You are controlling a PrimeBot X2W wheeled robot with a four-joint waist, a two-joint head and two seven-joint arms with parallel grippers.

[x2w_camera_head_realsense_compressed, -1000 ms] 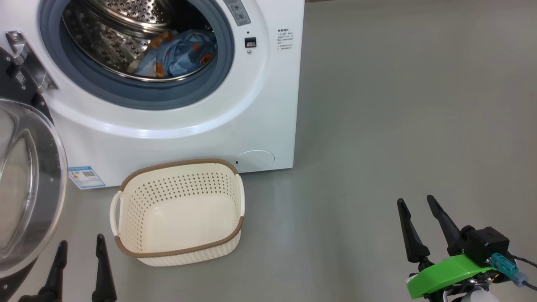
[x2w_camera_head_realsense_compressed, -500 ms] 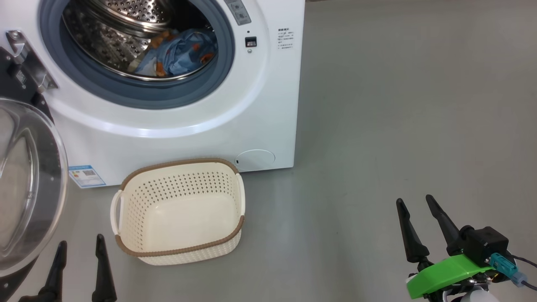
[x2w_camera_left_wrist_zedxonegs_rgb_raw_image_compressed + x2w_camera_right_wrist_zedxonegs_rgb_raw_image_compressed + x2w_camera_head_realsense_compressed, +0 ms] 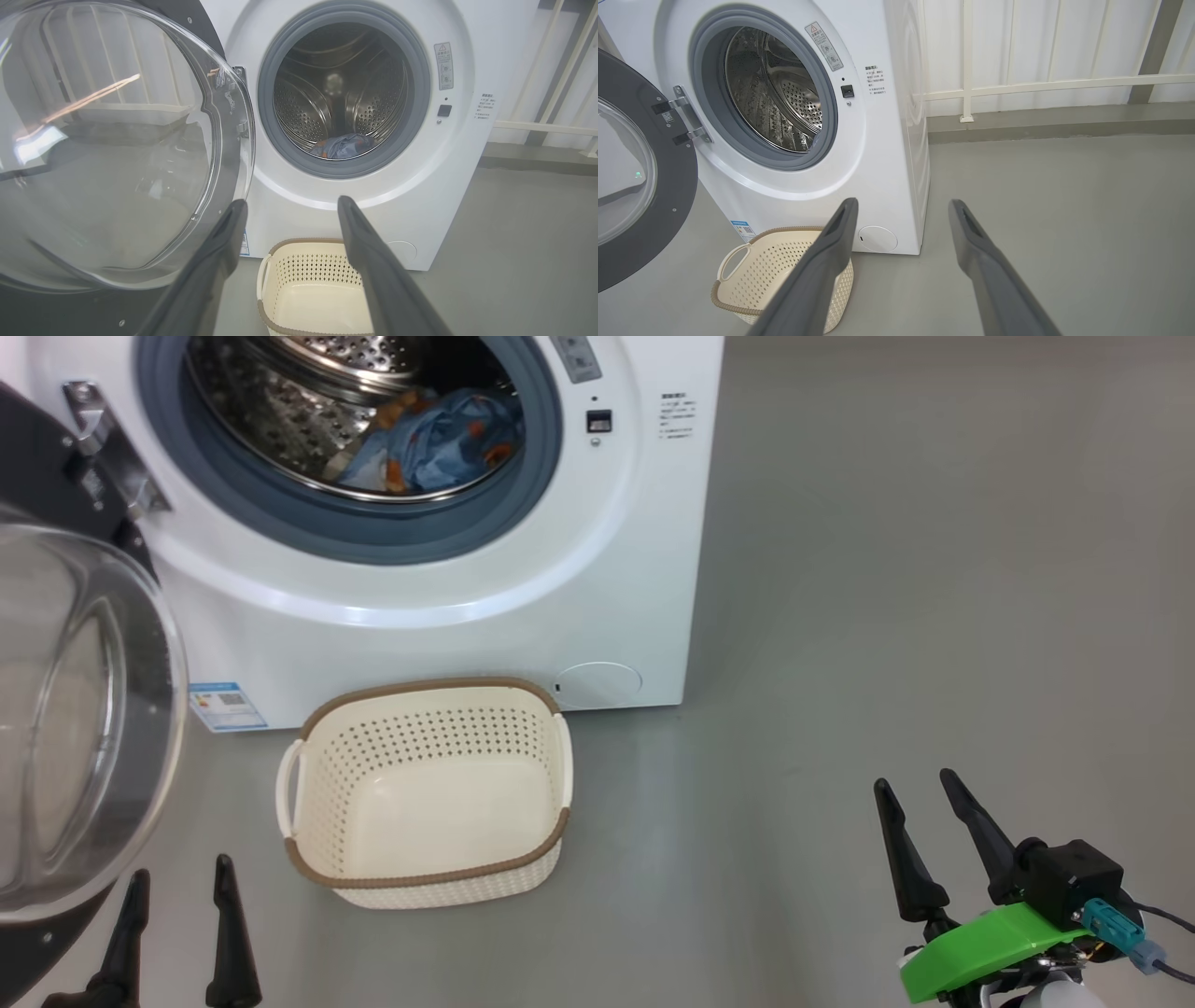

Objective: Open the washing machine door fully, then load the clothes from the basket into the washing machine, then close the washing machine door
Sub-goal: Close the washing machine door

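Note:
The white washing machine [image 3: 485, 616] [image 3: 448, 196] [image 3: 878, 154] stands with its round door [image 3: 75, 709] [image 3: 112, 149] [image 3: 640, 186] swung wide to the left. Light blue clothes [image 3: 439, 439] [image 3: 343, 145] with orange figures lie inside the steel drum. In front of the machine the cream basket [image 3: 425, 793] [image 3: 308, 289] [image 3: 756, 275] sits on the floor with nothing in it. My left gripper [image 3: 180, 882] [image 3: 289, 205] is open at the lower left, just left of the basket and below the door. My right gripper [image 3: 918, 782] [image 3: 901, 205] is open far to the right over bare floor.
Grey floor [image 3: 887, 569] spreads wide to the right of the machine. A white railing and wall [image 3: 1041, 70] run behind it. A blue label [image 3: 227, 707] and a round low hatch [image 3: 599, 681] mark the machine's front.
The whole head view has shifted: machine, basket and door sit further right and slightly higher, so the camera moved. Both grippers stay open, nearly still in the frame.

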